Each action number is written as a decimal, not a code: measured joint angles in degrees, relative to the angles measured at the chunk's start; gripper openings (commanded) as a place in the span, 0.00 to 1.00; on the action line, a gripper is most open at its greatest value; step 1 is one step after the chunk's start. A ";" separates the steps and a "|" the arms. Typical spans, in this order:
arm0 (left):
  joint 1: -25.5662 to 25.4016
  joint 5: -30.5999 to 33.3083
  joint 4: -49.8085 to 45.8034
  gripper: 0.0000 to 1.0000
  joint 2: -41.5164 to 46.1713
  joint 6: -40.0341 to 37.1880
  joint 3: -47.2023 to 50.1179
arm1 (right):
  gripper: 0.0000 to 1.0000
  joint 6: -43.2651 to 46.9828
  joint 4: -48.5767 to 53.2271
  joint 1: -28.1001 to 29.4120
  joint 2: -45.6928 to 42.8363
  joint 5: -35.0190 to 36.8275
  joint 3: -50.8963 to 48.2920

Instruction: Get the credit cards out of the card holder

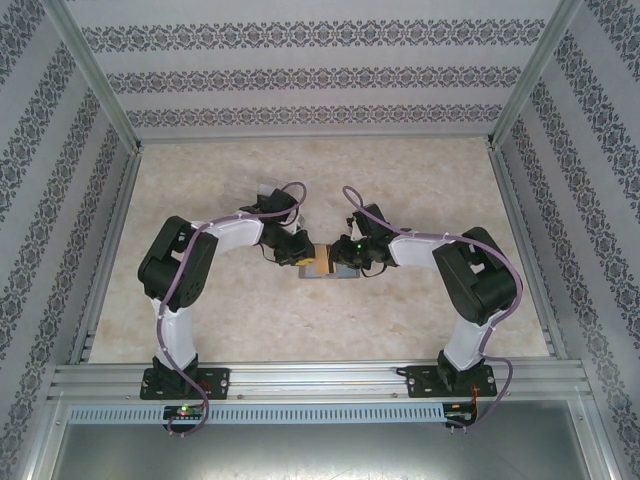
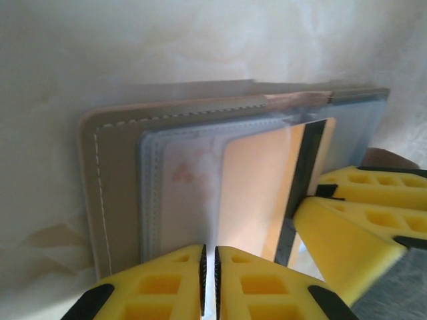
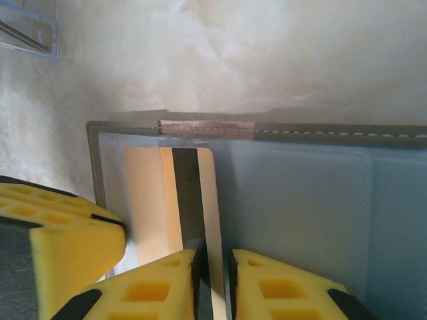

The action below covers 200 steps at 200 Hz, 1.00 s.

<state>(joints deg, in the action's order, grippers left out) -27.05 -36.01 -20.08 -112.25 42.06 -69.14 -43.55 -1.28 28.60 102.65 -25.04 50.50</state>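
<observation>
The card holder [image 1: 345, 271] is lying open pretty much at the middle of the table [image 1: 300, 330], well apart from all 4 edges, with both arms bent in toward it from either side. In the left wrist view its tan-grey cover with pale stitching is seen flat on the marbled surface, and clear sleeves are layered on top of it.

The left gripper [image 2: 209, 280] is nearly closed, with just a sliver left between the yellow pads [image 2: 167, 283]. The near edge of a clear sleeve looks to be pinched in there, so the holder seems to be gripped from the left side. The exact contact is cut off by the bottom of the frame, though.

1 tan-gold card [image 3: 147, 200] with a dark stripe [image 3: 187, 200] is seen over the holder's panel on the left arm's side. How much of it is tucked under the plastic can't really be told. The right gripper [image 3: 213, 273] is closing on the card's near edge, right at the stripe, and 1 yellow finger [image 3: 67, 233] of the left gripper is seen just beside it.

From the top camera the card is seen as a tan patch between the 2 grippers.

A corner of a see-through box [image 3: 27, 30] is caught at the top left of the right wrist view, apart from the holder.
</observation>
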 measured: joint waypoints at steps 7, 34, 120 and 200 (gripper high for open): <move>0.00 0.02 0.00 0.14 -0.02 0.00 -0.02 | 0.21 0.00 -0.09 0.00 0.02 -0.13 0.00; 0.00 0.44 -0.13 0.14 -0.02 0.00 -0.15 | 0.15 -0.07 -0.42 0.00 0.07 -0.42 0.00; -0.35 1.70 -0.98 0.23 -0.02 -0.66 -0.74 | 0.00 0.11 -0.74 -1.18 -5.60 1.90 -3.63; 0.39 -1.09 -1.18 0.48 0.76 -2.64 -4.11 | 0.00 2.40 -0.48 -3.96 -18.80 1.77 -9.35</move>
<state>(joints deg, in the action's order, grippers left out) -26.65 -37.10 -21.26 -111.48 39.42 -73.25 -41.15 -1.76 24.64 83.85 -23.27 41.15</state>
